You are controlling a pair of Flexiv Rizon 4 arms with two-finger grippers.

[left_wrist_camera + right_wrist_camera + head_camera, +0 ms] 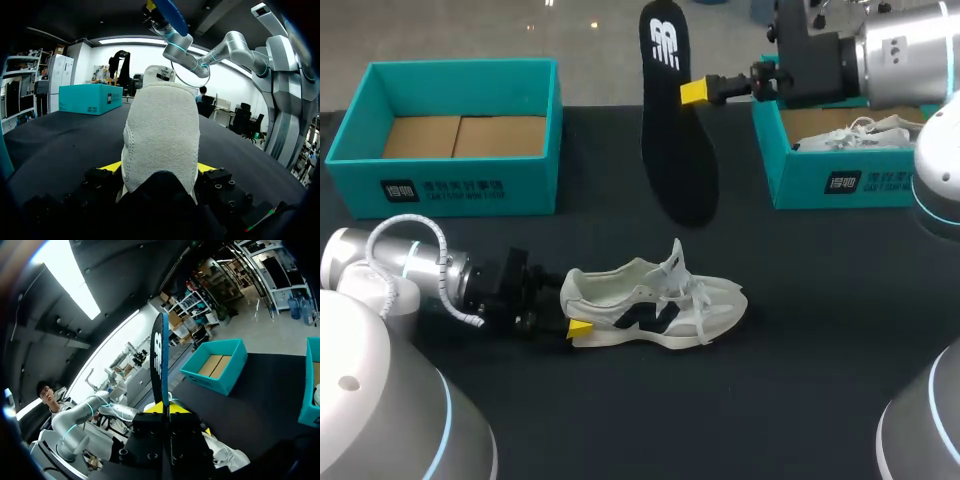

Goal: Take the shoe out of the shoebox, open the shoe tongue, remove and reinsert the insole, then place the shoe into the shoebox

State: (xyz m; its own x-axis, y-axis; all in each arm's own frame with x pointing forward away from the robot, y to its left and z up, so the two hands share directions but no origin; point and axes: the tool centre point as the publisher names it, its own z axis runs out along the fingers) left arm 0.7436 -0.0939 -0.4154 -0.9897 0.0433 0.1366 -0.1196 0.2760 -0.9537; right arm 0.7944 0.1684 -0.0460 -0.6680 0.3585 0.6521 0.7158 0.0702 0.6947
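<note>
A white and grey shoe (655, 305) stands upright on the black table, toe pointing right. My left gripper (570, 312) holds its heel; in the left wrist view the heel (161, 145) fills the gap between the yellow tips of the left gripper (160, 169). The black insole (675, 130) hangs upright in the air above and behind the shoe, with my right gripper (695, 92) shut on its edge. In the right wrist view the insole (161, 365) stands edge-on between the right gripper's (167, 410) fingers, with the shoe (225, 455) below.
An empty teal shoebox (450, 185) with a cardboard floor stands at the back left. A second teal box (840, 180) at the back right holds another white shoe (860, 135). Bare black tabletop lies in front of the shoe.
</note>
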